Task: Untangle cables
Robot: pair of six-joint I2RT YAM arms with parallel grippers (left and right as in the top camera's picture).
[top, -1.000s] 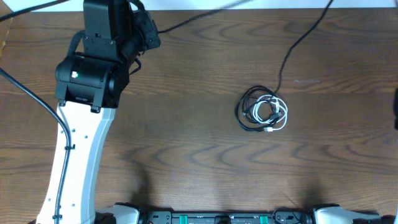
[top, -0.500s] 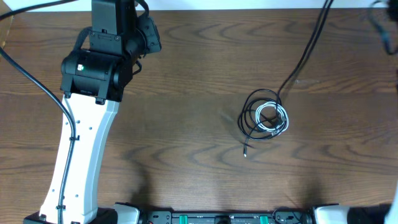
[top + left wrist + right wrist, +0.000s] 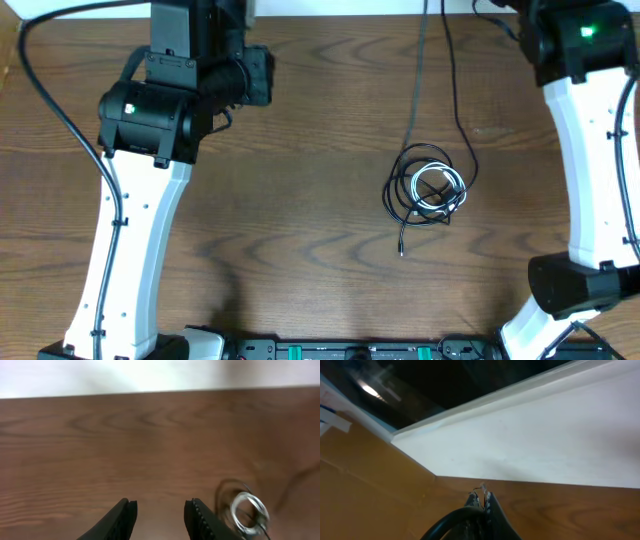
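2 cables [image 3: 428, 190] tangled; right end effector [image 3: 482, 501] apparently grips black cable [image 3: 391, 192].

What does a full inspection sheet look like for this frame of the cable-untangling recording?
Surface: brown wooden table.
Job's things: black cord and white cord coiled together right of centre; black strands run to the far edge.
Clutter: nothing seen.
Grippers: left gripper, jaws open, empty; right gripper, jaws together, hold unclear.
Cables: black arm wire beside the left arm.
Surroundings: white wall beyond the table.
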